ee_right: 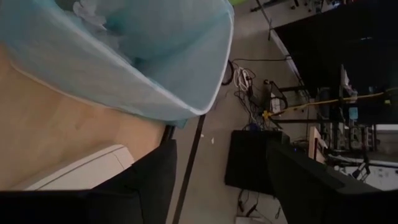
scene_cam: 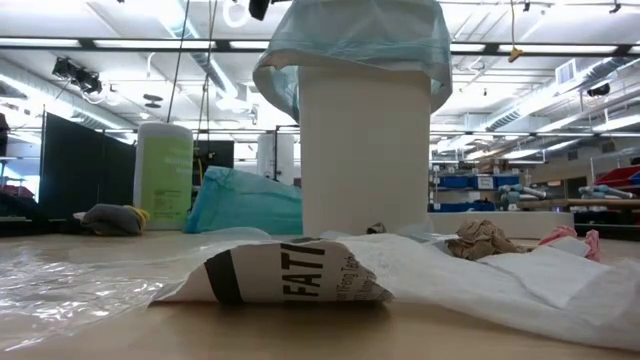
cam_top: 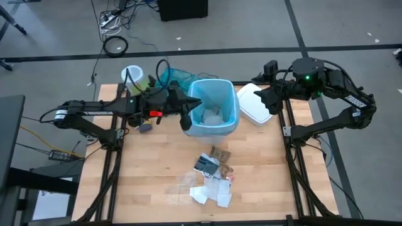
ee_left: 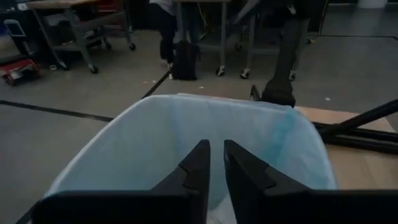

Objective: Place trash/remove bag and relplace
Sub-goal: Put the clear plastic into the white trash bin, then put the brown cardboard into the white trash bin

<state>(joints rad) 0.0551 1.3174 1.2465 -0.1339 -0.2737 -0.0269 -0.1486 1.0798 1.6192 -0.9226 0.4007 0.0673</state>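
The bag (cam_top: 213, 94), light blue, lines the white bin (scene_cam: 365, 150) near the table's (cam_top: 151, 182) far edge, crumpled paper inside. The trash (cam_top: 212, 179) lies scattered toward the near edge. The left gripper (ee_left: 211, 163) hangs over the bag's rim, fingers narrowly parted, holding nothing. The right gripper (ee_right: 217, 180) waits at the far right corner, jaws wide, empty

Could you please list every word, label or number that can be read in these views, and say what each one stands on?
"FATT": large dark letters on the crumpled white wrapper lying nearest the low camera; the word is cut off by a fold.
Smaller print beside it on the same wrapper: too blurred to read.
Nothing else legible in any view.
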